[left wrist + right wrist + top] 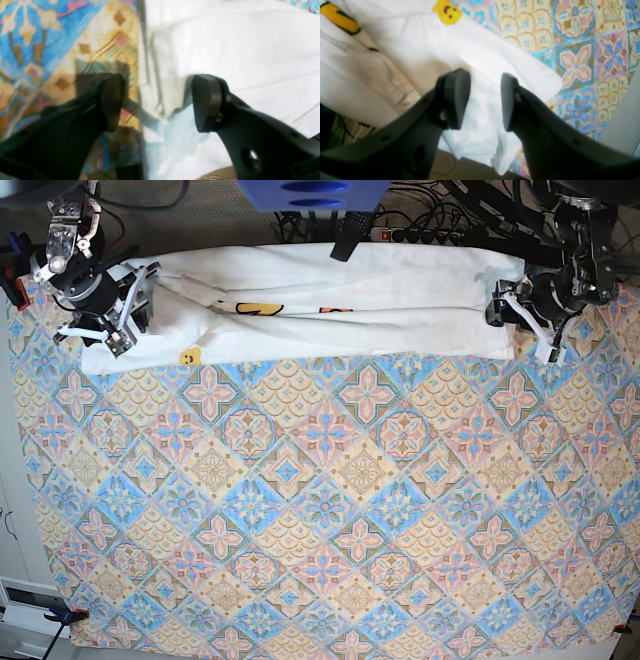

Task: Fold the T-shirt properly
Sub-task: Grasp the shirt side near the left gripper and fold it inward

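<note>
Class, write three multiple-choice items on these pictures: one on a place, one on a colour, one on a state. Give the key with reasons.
1. Where does the T-shirt lie on the cloth?
A far edge
B middle
C near edge

2. What colour is the smiley on the shirt?
A green
B yellow
C red

3. How do the left gripper's fingers stand?
A apart
B pressed together
C clamped on a cup

Key:
1 A, it stretches between both arms at the top of the base view.
2 B, yellow in the base and right wrist views.
3 A, a wide gap shows between them.
</note>
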`<state>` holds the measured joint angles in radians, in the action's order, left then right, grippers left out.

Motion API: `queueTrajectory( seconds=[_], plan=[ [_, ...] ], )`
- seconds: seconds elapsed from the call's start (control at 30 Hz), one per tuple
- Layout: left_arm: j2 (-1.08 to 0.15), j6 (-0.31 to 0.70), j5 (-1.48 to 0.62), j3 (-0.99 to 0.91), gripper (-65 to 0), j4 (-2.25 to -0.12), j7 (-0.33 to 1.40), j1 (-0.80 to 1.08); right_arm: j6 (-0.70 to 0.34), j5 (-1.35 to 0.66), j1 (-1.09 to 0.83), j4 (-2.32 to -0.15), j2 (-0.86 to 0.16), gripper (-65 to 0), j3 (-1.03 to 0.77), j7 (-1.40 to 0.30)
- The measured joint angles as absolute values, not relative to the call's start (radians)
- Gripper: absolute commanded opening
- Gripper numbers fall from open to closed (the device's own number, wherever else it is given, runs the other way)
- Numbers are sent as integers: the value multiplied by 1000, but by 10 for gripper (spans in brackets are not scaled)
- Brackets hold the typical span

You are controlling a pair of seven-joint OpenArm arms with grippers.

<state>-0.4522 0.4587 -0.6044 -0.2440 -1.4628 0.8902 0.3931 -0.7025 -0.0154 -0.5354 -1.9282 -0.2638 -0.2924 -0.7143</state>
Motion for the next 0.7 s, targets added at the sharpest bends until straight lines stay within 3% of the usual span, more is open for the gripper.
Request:
queueTrajectory(
  seconds=[0.13, 0.2, 0.47, 0.53, 0.7],
  plan=[
    [-432, 458, -626, -224, -234, -1466, 889, 386, -703, -16, -536, -1928, -264, -414, -292, -714],
    [-432, 460, -658, -224, -268, -1465, 890, 386, -703, -16, -537, -1928, -264, -414, -292, -714],
    [-415, 470, -730, -214, -584, -1460, 910, 391, -703, -16, -537, -1928, -264, -414, -292, -714],
    [-414, 471, -726, -231, -638, -1459, 910, 393, -703, -15, -537, -1928, -264, -414, -292, -714],
    [-413, 472, -722, -355, -642, -1458, 919, 391, -703, -16, -537, -1928, -264, -414, -292, -711]
  ],
)
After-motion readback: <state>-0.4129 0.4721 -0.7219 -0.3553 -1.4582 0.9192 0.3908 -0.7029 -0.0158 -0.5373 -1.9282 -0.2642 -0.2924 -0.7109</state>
